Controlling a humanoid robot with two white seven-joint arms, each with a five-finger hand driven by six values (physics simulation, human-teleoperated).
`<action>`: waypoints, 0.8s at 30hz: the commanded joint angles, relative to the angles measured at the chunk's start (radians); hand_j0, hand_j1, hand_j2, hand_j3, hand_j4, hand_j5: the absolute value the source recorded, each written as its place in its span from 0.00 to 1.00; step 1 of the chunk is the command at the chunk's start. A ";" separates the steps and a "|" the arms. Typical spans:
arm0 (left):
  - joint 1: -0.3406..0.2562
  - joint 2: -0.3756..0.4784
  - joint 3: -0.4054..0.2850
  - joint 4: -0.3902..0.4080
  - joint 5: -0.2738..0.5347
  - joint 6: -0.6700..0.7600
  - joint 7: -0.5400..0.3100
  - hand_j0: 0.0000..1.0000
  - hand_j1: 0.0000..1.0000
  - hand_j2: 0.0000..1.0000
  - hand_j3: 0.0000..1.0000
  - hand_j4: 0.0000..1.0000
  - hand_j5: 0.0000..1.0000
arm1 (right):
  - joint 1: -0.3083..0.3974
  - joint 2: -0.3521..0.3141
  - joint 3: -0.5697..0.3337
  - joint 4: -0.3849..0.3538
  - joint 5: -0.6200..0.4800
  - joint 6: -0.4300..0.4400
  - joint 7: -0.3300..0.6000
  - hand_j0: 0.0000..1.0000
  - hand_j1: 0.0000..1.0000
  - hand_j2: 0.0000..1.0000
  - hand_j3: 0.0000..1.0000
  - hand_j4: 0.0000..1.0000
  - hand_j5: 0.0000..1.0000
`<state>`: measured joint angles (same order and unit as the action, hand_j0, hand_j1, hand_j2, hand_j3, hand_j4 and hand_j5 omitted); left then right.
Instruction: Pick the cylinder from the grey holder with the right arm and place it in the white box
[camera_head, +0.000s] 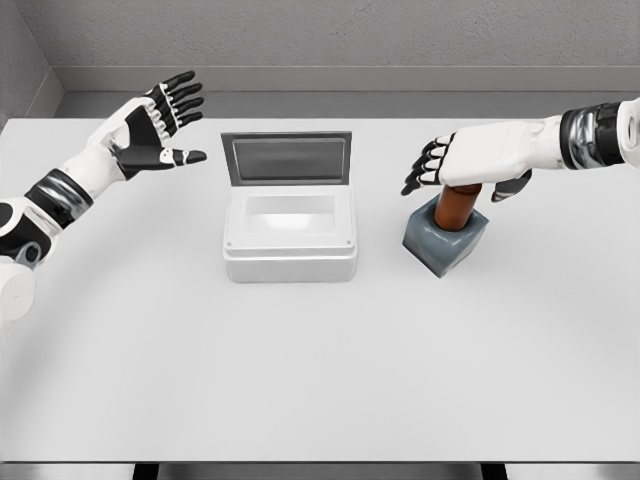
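A bare stretch of pale counter (320, 380) fills the foreground, nearest the camera. Farther back, near the middle, a white box (290, 238) is seen with its grey lid (289, 158) standing open behind it; the inside appears empty. Just to the right, a grey holder (445, 240) is set on the counter, turned slightly askew, and a brown cylinder (459, 205) stands upright in it, its lower part sunk in the holder.

The right hand (470, 160) is held directly over the cylinder's top, covering it. Its fingers (424, 167) are spread and drooping to the left, the thumb off to the right, and nothing is grasped yet. The left hand (160, 125) is raised well to the left of the box, palm open, fingers fanned, holding nothing.

The cylinder is judged to be rigid, smooth and probably somewhat slippery, light enough for one hand, and not fragile. A hold is best taken around the exposed upper side, fingers against thumb, so it can be drawn straight up out of the holder.

No brand, label or readable writing can be seen on anything.
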<state>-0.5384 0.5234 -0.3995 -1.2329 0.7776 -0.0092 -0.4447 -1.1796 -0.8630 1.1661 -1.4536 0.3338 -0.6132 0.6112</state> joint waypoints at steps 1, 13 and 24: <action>0.000 0.001 -0.001 0.000 0.005 0.000 0.000 1.00 1.00 1.00 1.00 1.00 1.00 | 0.000 0.001 0.000 -0.001 -0.001 0.002 0.000 0.97 0.97 0.97 0.97 0.97 0.97; 0.003 0.003 0.001 0.000 0.000 -0.003 0.000 1.00 1.00 1.00 1.00 1.00 1.00 | -0.020 -0.010 0.061 -0.024 0.002 0.002 0.000 0.74 0.74 0.74 0.74 0.74 0.74; 0.000 0.000 0.008 0.000 0.002 -0.002 0.000 1.00 1.00 1.00 1.00 1.00 1.00 | -0.028 -0.010 0.072 -0.024 0.002 0.002 0.000 0.49 0.49 0.49 0.49 0.49 0.49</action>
<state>-0.5384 0.5228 -0.3927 -1.2329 0.7743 -0.0109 -0.4447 -1.2118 -0.8739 1.2348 -1.4766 0.3510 -0.6113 0.6089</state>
